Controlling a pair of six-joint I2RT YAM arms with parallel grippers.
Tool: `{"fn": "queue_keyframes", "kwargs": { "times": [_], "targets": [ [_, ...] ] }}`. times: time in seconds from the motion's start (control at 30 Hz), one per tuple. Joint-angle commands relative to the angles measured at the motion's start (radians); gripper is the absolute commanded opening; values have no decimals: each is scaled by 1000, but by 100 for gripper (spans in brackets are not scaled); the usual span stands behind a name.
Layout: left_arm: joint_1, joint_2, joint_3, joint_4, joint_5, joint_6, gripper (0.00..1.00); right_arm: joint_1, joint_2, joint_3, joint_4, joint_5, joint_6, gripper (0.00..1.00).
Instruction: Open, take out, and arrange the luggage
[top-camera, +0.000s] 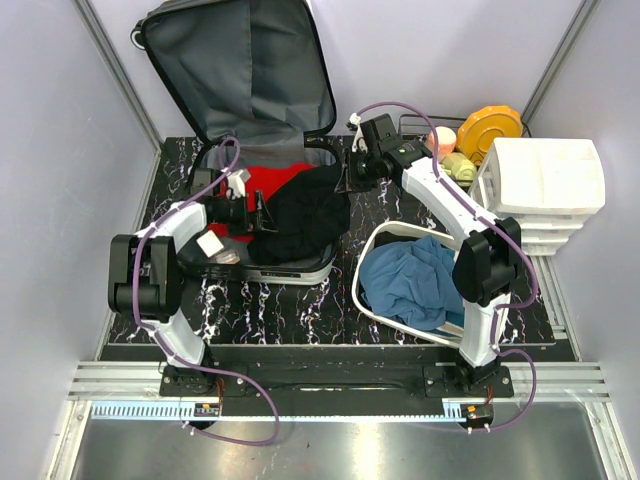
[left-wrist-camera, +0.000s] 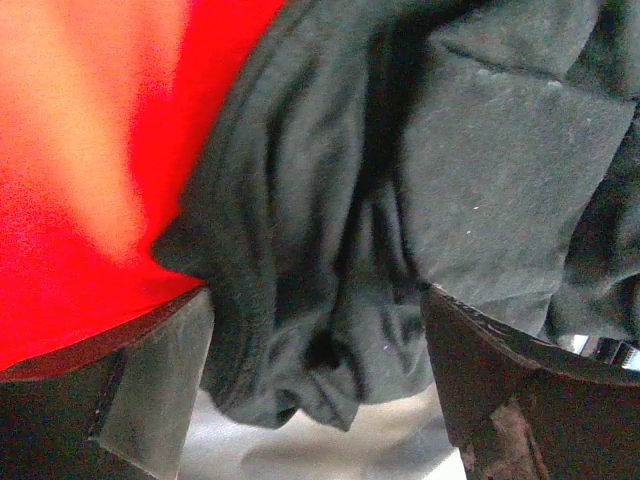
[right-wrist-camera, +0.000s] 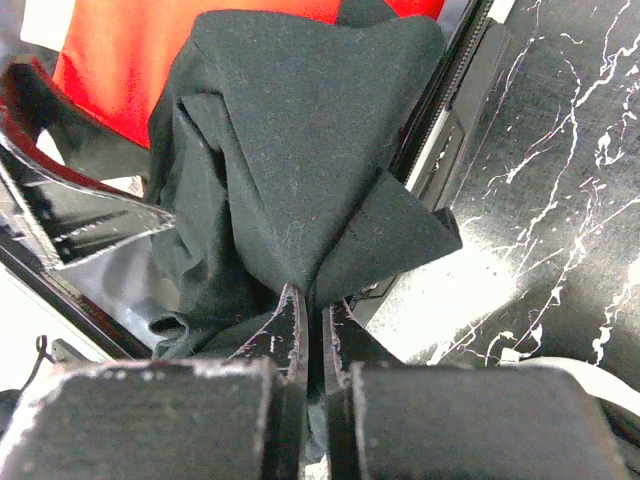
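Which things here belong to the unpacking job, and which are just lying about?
Job: open luggage; black garment pinched by the right gripper; red garment beside it; open left gripper above; probably white basin holding blue cloth.
Lying about: white drawer organiser; yellow disc; small toys.

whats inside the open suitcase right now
Inside the luggage lie a black garment and a red garment, the black one draped partly over the red. Whatever lies beneath them is hidden by the cloth.

Lab cell: white panels (top-camera: 40, 120), aluminium rails (top-camera: 110, 378)
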Motion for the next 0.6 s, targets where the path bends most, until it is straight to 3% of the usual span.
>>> {"fn": "queue_keyframes", "kwargs": {
  "times": [0.0, 0.13, 0.27, 0.3, 0.4, 0.57],
  "targets": [
    [-52, 36, 11, 79, 62, -41, 83, -10, -7, 49, 21, 16, -8, 0],
    [-93, 52, 22, 85, 62, -51, 77, -9, -7, 51, 19, 8, -12, 0],
    [-105, 59, 51, 72, 75, -64, 40, -10, -22, 55, 19, 6, -21, 0],
    [-105, 48, 60, 66, 78, -60, 21, -10, -30, 57, 19, 8, -31, 0],
    [-108, -42, 88, 55, 81, -38, 0, -10, -60, 58, 18, 11, -51, 0],
    [-148, -174, 171, -20, 89, -5, 0, -27, -151, 29, 8, 17, -84, 0]
  ]
}}
